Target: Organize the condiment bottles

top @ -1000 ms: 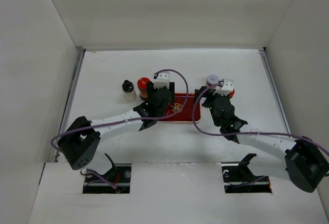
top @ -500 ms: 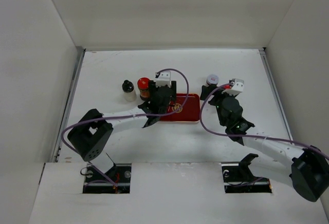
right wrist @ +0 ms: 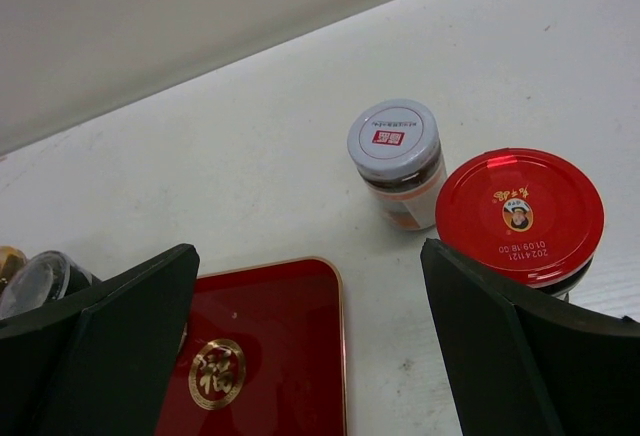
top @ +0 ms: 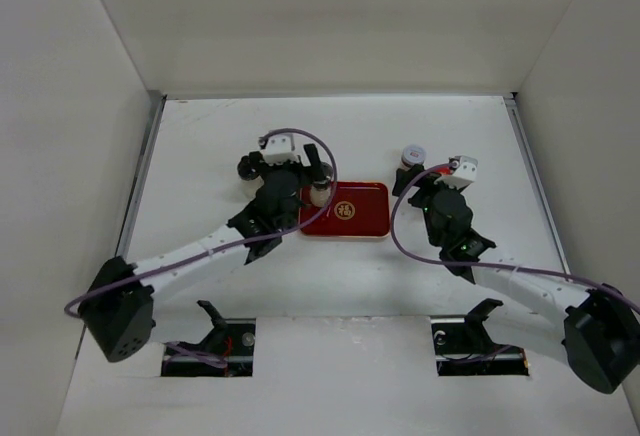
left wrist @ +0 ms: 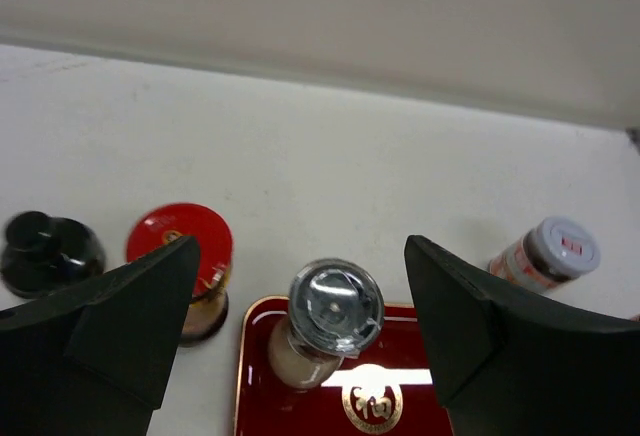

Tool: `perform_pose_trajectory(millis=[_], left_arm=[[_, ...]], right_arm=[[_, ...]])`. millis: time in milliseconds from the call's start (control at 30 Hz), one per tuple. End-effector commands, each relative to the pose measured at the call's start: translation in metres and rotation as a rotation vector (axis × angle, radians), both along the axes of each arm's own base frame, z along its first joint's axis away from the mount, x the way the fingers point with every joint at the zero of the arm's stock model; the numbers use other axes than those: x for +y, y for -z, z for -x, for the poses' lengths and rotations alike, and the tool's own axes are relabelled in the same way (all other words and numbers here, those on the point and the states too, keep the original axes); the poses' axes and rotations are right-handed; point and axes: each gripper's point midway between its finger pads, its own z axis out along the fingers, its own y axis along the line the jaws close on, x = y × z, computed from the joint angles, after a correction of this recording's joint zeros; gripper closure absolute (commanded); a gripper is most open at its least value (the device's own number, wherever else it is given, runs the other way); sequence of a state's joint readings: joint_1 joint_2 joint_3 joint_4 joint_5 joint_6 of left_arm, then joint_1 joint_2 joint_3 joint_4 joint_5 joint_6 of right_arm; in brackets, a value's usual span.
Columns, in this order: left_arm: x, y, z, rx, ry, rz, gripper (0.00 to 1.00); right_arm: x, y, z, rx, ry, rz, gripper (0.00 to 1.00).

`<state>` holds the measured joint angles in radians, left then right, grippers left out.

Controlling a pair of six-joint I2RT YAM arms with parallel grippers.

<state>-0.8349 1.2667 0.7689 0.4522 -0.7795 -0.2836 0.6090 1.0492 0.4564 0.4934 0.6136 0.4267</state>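
On the desk (top: 200,136), the red tray (right wrist: 262,356) holds a silver-lidded jar (left wrist: 335,308) in one corner. A red-capped jar (right wrist: 520,206) and grey-lidded jar (right wrist: 393,141) stand to its right, a second red-capped jar (left wrist: 180,246) and black-topped bottle (left wrist: 40,246) to its left. They are probably glass, rigid and slick, so grip the bodies below the lids. The left end effector (left wrist: 300,256) and right end effector (right wrist: 308,256) gape, empty.
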Motion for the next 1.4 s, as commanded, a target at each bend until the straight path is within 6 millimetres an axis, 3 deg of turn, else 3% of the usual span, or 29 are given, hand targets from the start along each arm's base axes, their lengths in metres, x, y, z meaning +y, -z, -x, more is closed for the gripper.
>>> perform_pose_trajectory(millis=[0, 100, 233, 433, 733, 933, 1133, 1267, 1367], left_arm=[[0.047, -0.007, 0.001, 0.008, -0.121, 0.003, 0.19], [0.079, 0.008, -0.002, 0.071, -0.175, -0.015, 0.21], [0.108, 0.040, -0.014, 0.181, -0.199, -0.028, 0.22], [0.121, 0.075, -0.030, 0.281, -0.206, -0.033, 0.22], [0.134, 0.093, -0.061, 0.314, -0.259, -0.040, 0.22], [0.139, 0.111, -0.065, 0.348, -0.282, -0.050, 0.29], [0.151, 0.100, -0.060, 0.305, -0.339, -0.041, 0.56], [0.164, 0.068, -0.038, 0.217, -0.385, -0.012, 0.60], [0.174, 0.039, -0.008, 0.136, -0.398, 0.023, 0.61]], right_arm=[[0.001, -0.016, -0.004, -0.038, 0.009, -0.035, 0.00], [0.002, -0.014, -0.005, -0.034, 0.009, -0.032, 0.00], [0.002, -0.015, -0.005, -0.039, 0.009, -0.032, 0.00], [0.003, -0.010, -0.008, -0.025, 0.009, -0.020, 0.00], [0.008, -0.009, -0.009, -0.019, -0.004, -0.010, 0.00], [0.007, -0.012, -0.007, -0.032, -0.006, -0.018, 0.00], [0.010, -0.011, -0.008, -0.029, -0.010, -0.012, 0.00], [0.012, -0.008, -0.009, -0.015, -0.017, 0.000, 0.00], [0.014, -0.008, -0.008, -0.021, -0.021, -0.006, 0.00]])
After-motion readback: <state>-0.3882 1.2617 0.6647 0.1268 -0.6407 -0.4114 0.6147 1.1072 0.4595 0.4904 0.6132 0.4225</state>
